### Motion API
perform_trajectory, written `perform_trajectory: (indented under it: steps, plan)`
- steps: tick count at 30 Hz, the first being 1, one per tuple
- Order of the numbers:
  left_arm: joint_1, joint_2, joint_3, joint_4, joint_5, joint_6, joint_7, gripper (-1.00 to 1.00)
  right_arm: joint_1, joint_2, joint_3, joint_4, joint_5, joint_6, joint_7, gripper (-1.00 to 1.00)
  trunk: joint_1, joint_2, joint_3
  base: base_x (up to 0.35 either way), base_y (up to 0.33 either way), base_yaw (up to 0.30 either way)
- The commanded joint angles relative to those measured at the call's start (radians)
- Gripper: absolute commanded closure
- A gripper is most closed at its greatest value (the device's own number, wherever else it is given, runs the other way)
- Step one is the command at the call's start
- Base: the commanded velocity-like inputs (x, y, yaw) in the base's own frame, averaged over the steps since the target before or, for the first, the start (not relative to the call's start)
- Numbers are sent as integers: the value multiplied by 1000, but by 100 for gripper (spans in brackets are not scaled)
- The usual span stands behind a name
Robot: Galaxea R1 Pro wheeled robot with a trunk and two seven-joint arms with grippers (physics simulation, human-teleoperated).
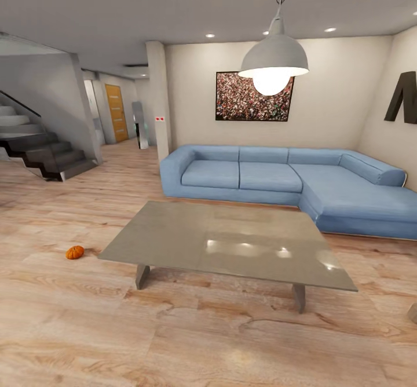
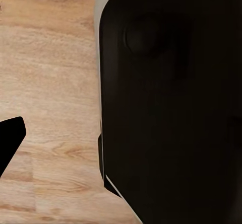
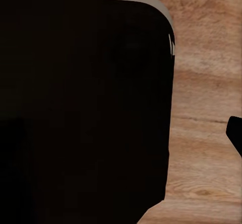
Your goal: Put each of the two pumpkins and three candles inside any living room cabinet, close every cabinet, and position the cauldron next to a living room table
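Note:
One small orange pumpkin (image 1: 75,252) lies on the wooden floor, just left of the table's near-left corner. The low table (image 1: 174,233) with its glossy grey top and slanted legs stands in the middle of the room, straight ahead in the head view. The candles, the cabinet and the cauldron are out of view. In the left wrist view a black fingertip (image 2: 10,139) pokes in over the floor beside a large dark part of the robot's body. A black fingertip (image 3: 236,133) shows the same way in the right wrist view. Neither wrist view shows how the jaws stand.
A blue corner sofa (image 1: 289,178) runs along the far wall behind the table. A pendant lamp (image 1: 273,62) hangs above the table. Stairs (image 1: 40,152) and a pillar (image 1: 157,103) stand at the far left beside a hallway. Open wooden floor (image 1: 174,340) lies in front.

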Motion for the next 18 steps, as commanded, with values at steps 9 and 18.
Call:
perform_trajectory:
  steps: [9,18]
  plan:
    - [1,0,0,-2,0,0,0,-100,-1,1,1,1,0,-3,2,-100,0,0,-1,0,0,0]
    - [1,-9,4,-2,3,0,0,-100,-1,2,3,2,9,-124,6,-100,0,0,-1,0,0,0]
